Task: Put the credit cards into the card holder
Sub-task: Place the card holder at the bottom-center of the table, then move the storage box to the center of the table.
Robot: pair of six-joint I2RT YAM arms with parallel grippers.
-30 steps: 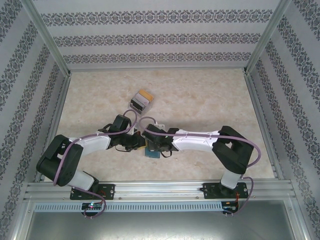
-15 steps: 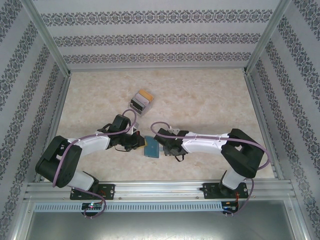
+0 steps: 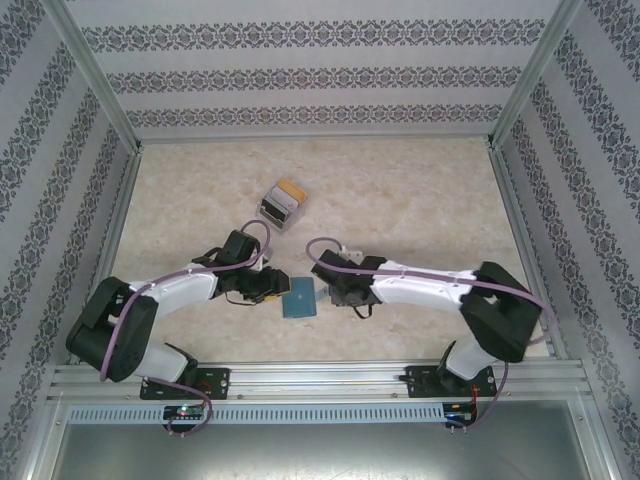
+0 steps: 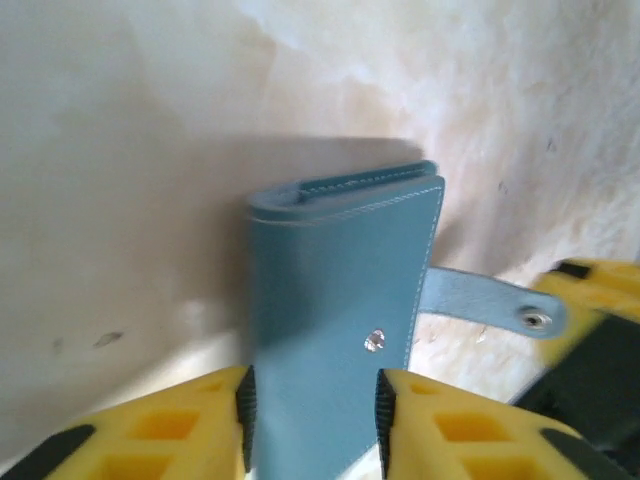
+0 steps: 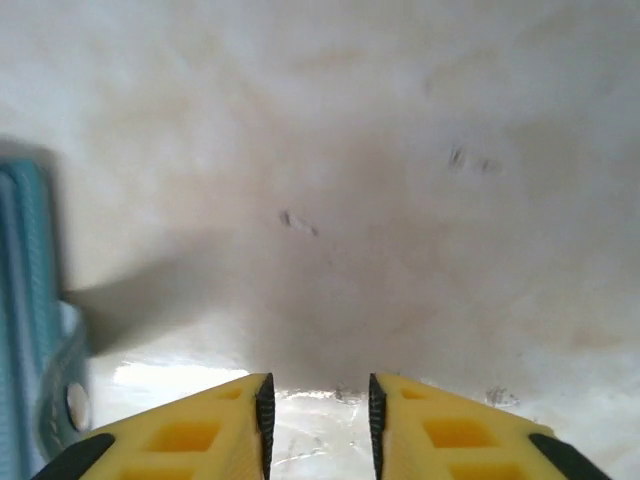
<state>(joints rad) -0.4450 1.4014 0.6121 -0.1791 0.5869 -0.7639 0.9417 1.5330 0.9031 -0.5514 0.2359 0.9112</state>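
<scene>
The small teal-blue soft folding card holder (image 4: 335, 290) lay closed on the pale marbled table (image 3: 420, 190) between my arms, its clasp strap (image 4: 480, 303) hanging free; the left gripper (image 4: 313, 410) straddled it, and I could not tell whether it pressed or stood loose; the right gripper (image 5: 318, 405), parted and empty, sat just beside the strap; the thin yellow-orange and grey credit cards (image 3: 288, 192) stood well apart in a clear plastic box (image 3: 272, 212). I feared the soft holder sliding when pried open, or the strap snagging a finger.
</scene>
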